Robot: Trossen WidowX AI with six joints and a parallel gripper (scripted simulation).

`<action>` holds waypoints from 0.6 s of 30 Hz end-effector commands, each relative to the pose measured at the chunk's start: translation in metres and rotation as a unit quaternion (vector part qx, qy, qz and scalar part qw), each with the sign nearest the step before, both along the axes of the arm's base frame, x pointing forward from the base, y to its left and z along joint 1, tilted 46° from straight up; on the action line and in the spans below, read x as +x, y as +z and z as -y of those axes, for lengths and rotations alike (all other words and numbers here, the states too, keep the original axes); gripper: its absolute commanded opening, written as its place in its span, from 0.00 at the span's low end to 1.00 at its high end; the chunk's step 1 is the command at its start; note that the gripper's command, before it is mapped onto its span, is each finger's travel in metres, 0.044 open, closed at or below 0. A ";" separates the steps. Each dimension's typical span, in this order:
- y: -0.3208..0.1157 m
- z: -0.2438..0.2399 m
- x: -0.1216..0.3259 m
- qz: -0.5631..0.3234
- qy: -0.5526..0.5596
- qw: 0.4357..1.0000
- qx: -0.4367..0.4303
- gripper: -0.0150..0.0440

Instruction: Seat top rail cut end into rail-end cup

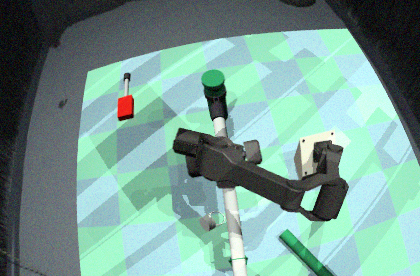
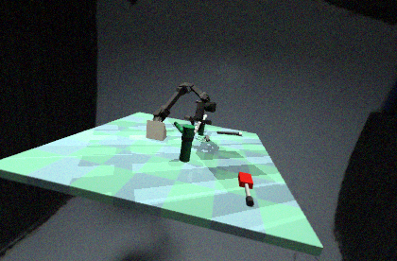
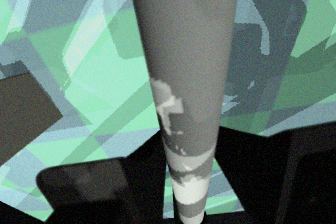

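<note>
The big post (image 2: pixel 184 150) stands upright with a green cap (image 1: pixel 213 79). The brace band (image 1: pixel 216 92) is close under the cap, and the dark rail-end cup (image 1: pixel 218 108) hangs from it. The white rail (image 1: pixel 233 215) (image 3: pixel 190 60) runs through the thin green loop near the lower edge of the top view. Its far end meets the cup's mouth; how deep it sits inside cannot be told. My gripper (image 2: pixel 198 122) (image 3: pixel 183 130) is open around the rail, well back from the cup. The arm hides the gripper from above.
A green tube (image 1: pixel 306 253) lies right of the rail. A small grey piece with a wire ring (image 1: pixel 208 221) is left of it. A red block (image 1: pixel 125 107) (image 2: pixel 246 180) with a white handle lies left of the post. The arm stands on a cream base block (image 2: pixel 156 130). A black bar (image 2: pixel 228 133) lies behind.
</note>
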State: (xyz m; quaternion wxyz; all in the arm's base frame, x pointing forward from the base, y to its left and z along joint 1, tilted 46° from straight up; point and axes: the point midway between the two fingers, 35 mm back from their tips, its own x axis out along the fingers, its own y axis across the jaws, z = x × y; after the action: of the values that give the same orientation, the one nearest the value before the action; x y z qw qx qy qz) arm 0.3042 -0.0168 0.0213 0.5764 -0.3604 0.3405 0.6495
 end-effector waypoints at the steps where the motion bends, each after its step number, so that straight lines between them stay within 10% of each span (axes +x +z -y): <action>1: 0.001 0.004 0.000 0.000 -0.001 1.000 -0.005 0.25; 18: 0.002 0.008 0.000 0.000 -0.001 1.000 -0.006 0.25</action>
State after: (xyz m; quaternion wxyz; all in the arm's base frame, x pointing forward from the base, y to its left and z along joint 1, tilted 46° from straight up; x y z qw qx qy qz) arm 0.3024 -0.0180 0.0223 0.5746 -0.3570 0.3432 0.6516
